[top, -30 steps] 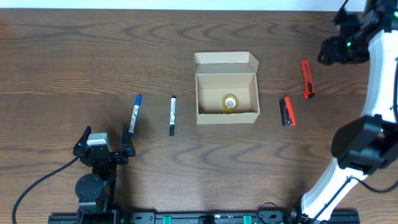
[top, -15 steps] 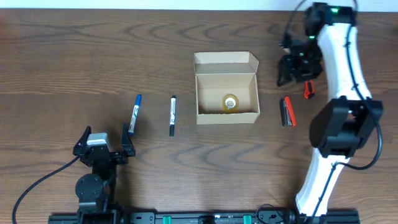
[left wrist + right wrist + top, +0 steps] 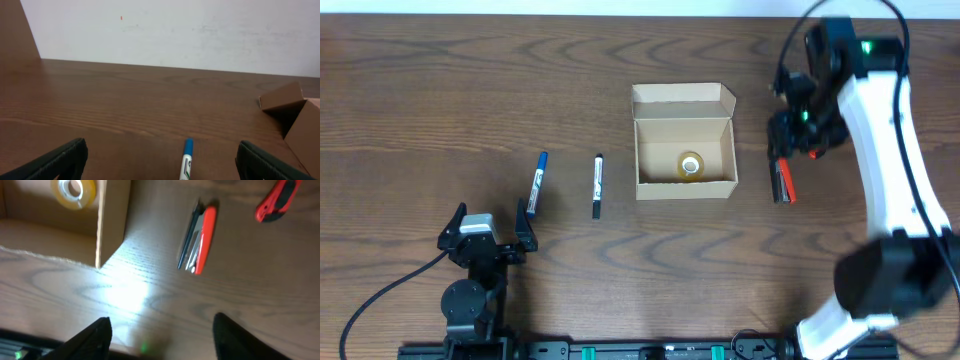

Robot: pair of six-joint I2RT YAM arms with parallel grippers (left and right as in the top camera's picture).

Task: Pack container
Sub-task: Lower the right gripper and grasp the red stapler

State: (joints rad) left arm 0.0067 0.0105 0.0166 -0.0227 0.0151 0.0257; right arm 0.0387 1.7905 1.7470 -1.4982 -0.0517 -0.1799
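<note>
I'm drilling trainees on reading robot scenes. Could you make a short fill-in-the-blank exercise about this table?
1. The container holds one thing, a roll of ____.
2. The black marker lies nearer the container; the farther marker is coloured ____.
3. The right gripper hovers near the stapler with its jaws ____.

Missing words: tape; blue; open.
</note>
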